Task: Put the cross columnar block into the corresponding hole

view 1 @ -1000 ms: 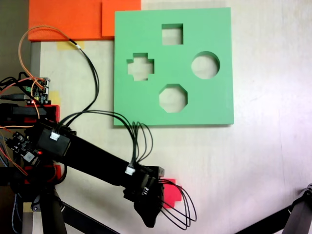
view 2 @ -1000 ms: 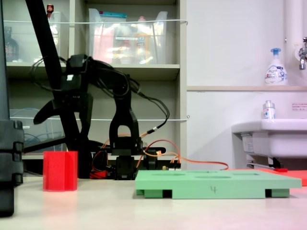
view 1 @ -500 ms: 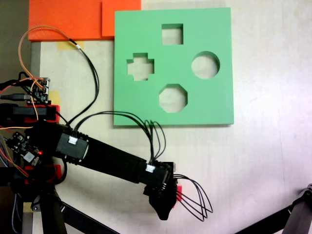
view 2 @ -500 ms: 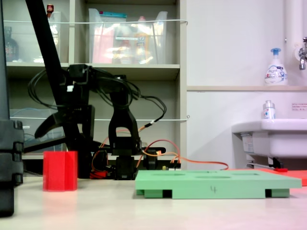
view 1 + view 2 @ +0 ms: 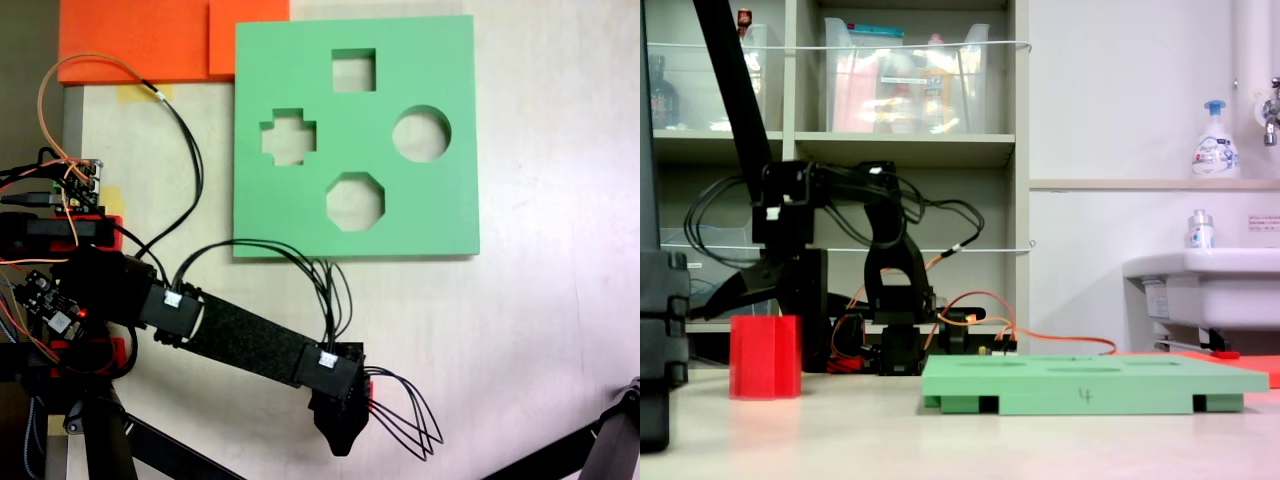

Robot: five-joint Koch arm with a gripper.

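Top-down fixed view first. Arm stretched from its base at the left edge down toward the lower middle of the bench point(image 5: 560, 300), with the tool point(image 5: 340, 440) pointing at the bottom edge of the picture. Red cross columnar block point(image 5: 369, 388) almost wholly hidden beneath the wrist; just a thin red sliver peeking out at the right side of the tool body. Directly under the tool, then, not beside it. Green foam board point(image 5: 440, 210) up and to the right, well apart from the tool, with the plus-shaped corresponding hole point(image 5: 288, 136) in its left part (square, round and octagonal cutouts are the other three). Jaw opening impossible to tell here, the wrist covering the tips.

Side-on fixed view next. Cross columnar block point(image 5: 765, 357) upright on the bench at the left, long axis vertical, standing free. Tool point(image 5: 745, 292) just above its top, tilted, one dark finger slanting down to the left over the block's upper left corner. No clear squeeze on the red foam; whether the jaws are spread or closed cannot be told from this angle either. Green foam board point(image 5: 1090, 385) lying flat to the right, well apart.

Judgement: a short straight descent needed, jaws astride the upright block, before any carry toward the board.
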